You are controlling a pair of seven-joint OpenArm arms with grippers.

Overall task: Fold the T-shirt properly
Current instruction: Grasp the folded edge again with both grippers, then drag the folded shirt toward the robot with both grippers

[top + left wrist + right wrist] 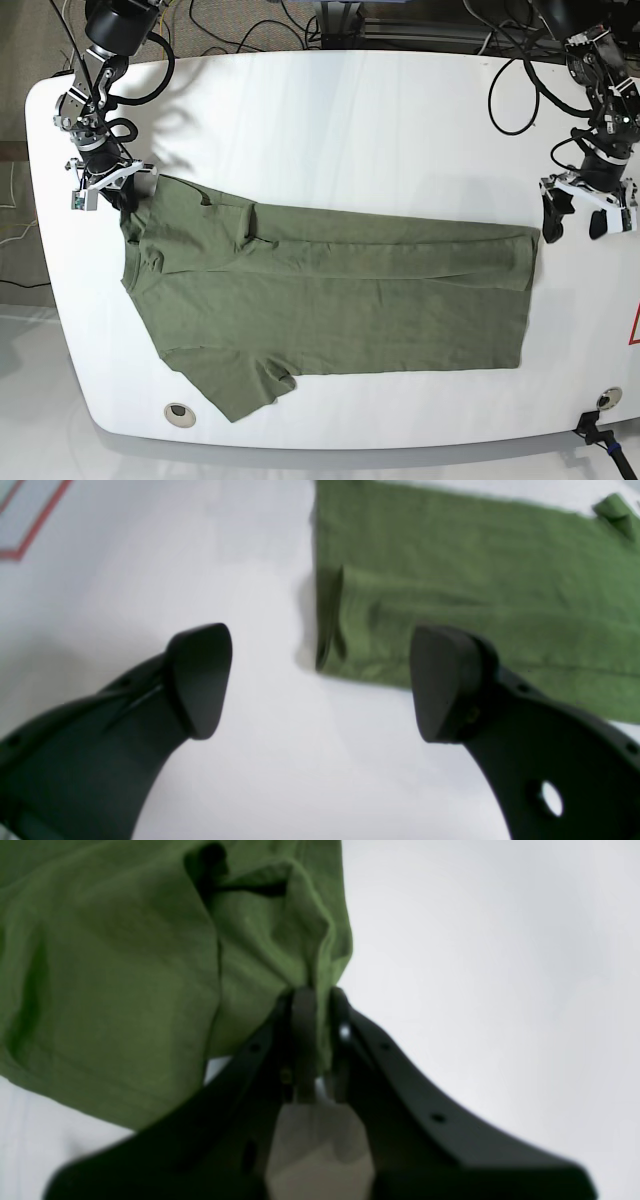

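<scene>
- Pinching a narrow fold of the T-shirt (340, 320), the right hand (320, 1040) has its tips closed on the cloth near one end of the garment.
- Spread wide, the left hand (320, 685) has nothing between its fingers; in the base view it is just beside the T-shirt's opposite end.
- Lying on the white surface (400, 120), the olive-green T-shirt stretches across most of its width in the base view, from the right hand almost to the left hand.
- Folded over along its far side, the cloth forms a long band on top of the rest, smoother toward the left hand and more rumpled toward the right hand.
- Sticking out toward the near edge of the surface, a sleeve-like flap lies on the right hand's side of the base view.
- Gathered beside the right hand, the fabric shows several creases and a raised, open fold.
- Trailing over the far part of the surface, black cables (515, 130) loop near the left arm (600, 100), apart from the T-shirt.
</scene>
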